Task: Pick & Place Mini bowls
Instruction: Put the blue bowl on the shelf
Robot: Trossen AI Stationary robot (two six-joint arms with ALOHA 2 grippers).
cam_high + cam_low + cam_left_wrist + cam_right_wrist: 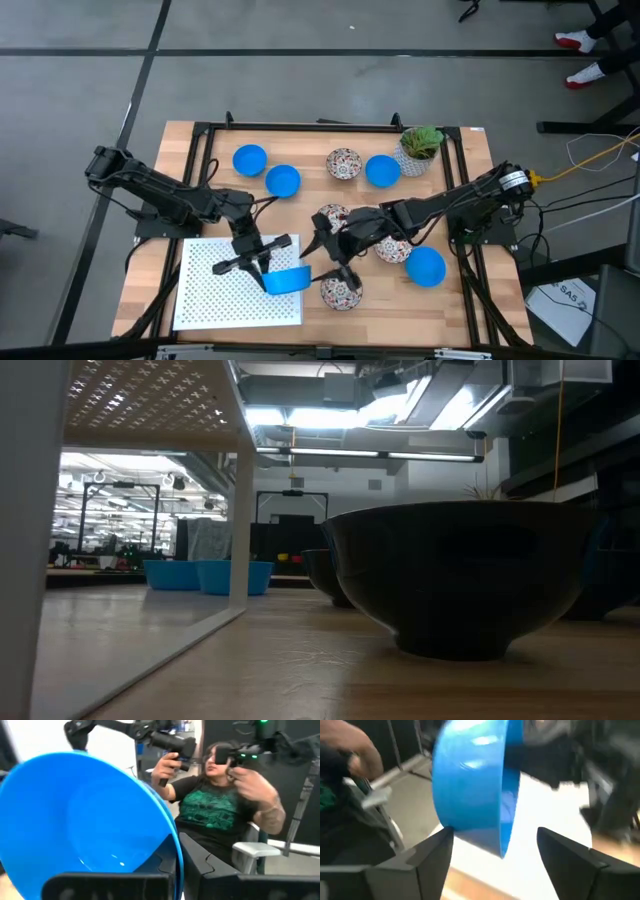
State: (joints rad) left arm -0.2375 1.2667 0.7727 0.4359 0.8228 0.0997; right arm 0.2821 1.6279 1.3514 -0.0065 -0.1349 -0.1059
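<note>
The left gripper (268, 272) grips one blue bowl (287, 279) at the white perforated shelf's (225, 290) right edge; the shelf bears no bowl yet. The right gripper (335, 262) hangs open just right of it, and the other bowls still sit on the table (180, 160), so the task looks barely begun.

You have five plain blue mini bowls in the high view. One blue bowl (288, 279) is tipped on its side, held in the left tool (262, 262) at the white perforated shelf's edge. Four sit upright on the surface (250, 159) (283, 181) (382, 171) (426, 267). Floral bowls show at (343, 164), (340, 292), (331, 216), and probably one more (392, 249) under the right arm.
</note>
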